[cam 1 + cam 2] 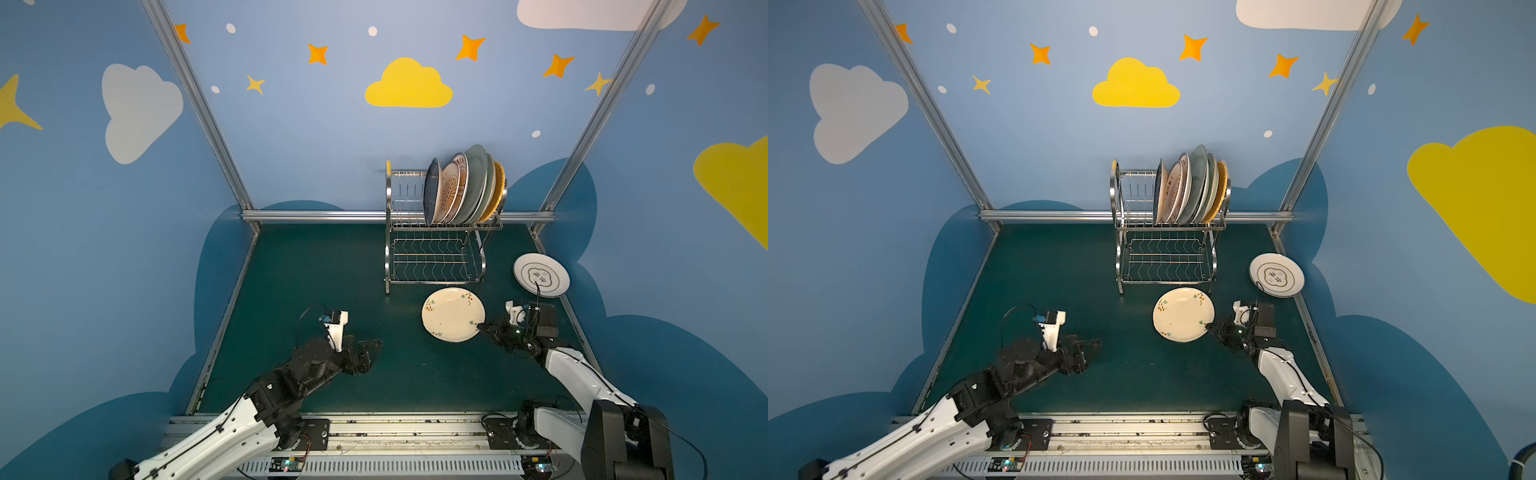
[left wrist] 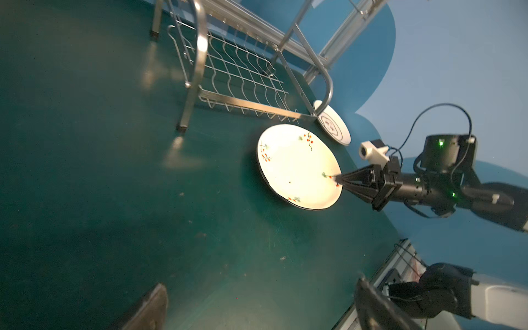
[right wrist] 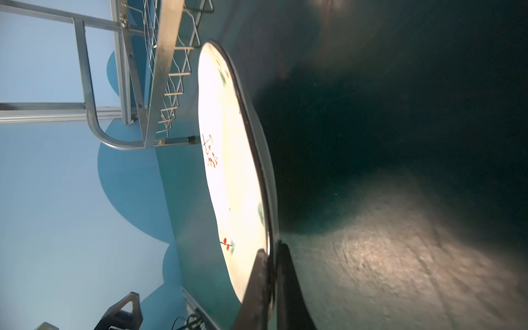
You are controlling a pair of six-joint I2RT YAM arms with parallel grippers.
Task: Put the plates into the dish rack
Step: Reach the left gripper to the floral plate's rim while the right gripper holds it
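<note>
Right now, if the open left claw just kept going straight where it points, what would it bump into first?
Probably the cream berry plate, whose rim the right gripper pinches. The left gripper aims at it across the mat, though its height is unclear.

Top views were evenly lit, bowed at edges. Right wrist view: cream plate blew out in glare; heavy shadow lay on mat beside it. Left wrist view was dim, corners blurred.
</note>
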